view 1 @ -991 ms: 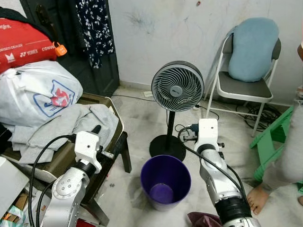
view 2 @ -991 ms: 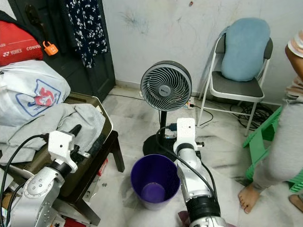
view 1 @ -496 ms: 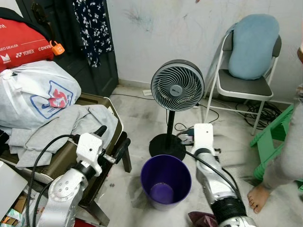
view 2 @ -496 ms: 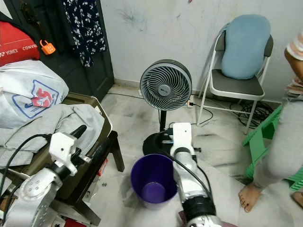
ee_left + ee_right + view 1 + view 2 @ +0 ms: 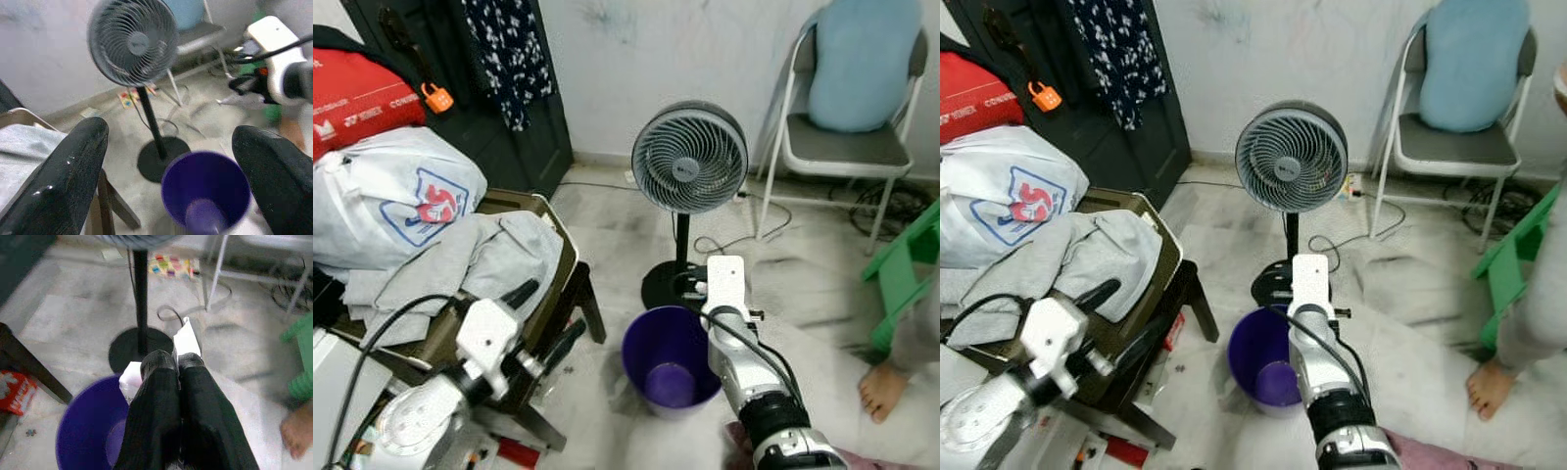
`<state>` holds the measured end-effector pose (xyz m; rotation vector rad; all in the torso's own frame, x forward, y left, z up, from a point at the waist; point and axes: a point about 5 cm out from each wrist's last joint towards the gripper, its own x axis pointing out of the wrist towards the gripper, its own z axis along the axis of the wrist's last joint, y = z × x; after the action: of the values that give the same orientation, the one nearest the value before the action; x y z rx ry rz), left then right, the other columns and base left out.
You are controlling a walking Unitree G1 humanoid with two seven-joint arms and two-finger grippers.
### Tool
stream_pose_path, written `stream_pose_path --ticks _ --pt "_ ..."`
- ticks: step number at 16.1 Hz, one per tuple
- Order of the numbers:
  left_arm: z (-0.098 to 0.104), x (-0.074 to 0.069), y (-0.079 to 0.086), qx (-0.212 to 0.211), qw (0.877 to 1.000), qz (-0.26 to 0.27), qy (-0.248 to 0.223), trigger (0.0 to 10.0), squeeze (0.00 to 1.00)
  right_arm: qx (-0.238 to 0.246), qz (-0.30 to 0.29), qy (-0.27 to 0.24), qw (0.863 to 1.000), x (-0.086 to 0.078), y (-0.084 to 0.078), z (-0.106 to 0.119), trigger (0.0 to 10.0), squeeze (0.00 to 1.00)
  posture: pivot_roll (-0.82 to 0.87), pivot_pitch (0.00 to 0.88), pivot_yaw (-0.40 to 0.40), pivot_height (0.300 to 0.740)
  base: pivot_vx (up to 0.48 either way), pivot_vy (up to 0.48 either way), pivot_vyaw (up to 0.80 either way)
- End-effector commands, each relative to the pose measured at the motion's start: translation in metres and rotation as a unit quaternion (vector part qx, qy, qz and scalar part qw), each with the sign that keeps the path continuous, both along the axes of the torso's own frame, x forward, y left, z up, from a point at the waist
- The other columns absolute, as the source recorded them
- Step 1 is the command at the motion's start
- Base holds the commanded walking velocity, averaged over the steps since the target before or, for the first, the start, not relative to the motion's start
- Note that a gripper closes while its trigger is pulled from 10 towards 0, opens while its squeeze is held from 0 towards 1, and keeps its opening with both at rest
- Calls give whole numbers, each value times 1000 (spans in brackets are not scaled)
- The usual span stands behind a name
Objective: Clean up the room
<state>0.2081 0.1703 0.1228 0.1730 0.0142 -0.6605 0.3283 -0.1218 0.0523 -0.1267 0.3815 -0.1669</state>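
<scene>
Right pincer (image 5: 178,364) clamped on white paper (image 5: 187,338) above purple bin (image 5: 671,360); left pincer (image 5: 166,147) wide apart, empty.

Folding chair (image 5: 847,147) top and person's foot (image 5: 879,392) cut off at frame edge — white scrap (image 5: 186,340) blurred.

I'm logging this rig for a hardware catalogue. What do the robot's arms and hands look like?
Both arms are silver metal with ribbed black collars and white boxy wrist housings, black cables looping along them. The left hand and right hand each have two long, matte black, round-tipped fingers.
</scene>
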Motion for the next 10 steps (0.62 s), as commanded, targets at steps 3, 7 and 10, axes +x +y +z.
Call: stream_pose_path --ticks 3,7,10 --pt "11 -9 7 15 1000 -18 7 10000 0 1 -11 7 1000 2 7 -1 10000 0 125 194 166 740 0 0 0" --pt "16 -17 9 21 999 -21 19 10000 0 -1 -2 -3 1000 9 13 4 10000 0 144 232 183 740 0 0 0" --pt "18 -21 6 20 999 -26 28 10000 0 6 14 -12 1000 15 30 12 10000 0 158 241 191 740 0 0 0"
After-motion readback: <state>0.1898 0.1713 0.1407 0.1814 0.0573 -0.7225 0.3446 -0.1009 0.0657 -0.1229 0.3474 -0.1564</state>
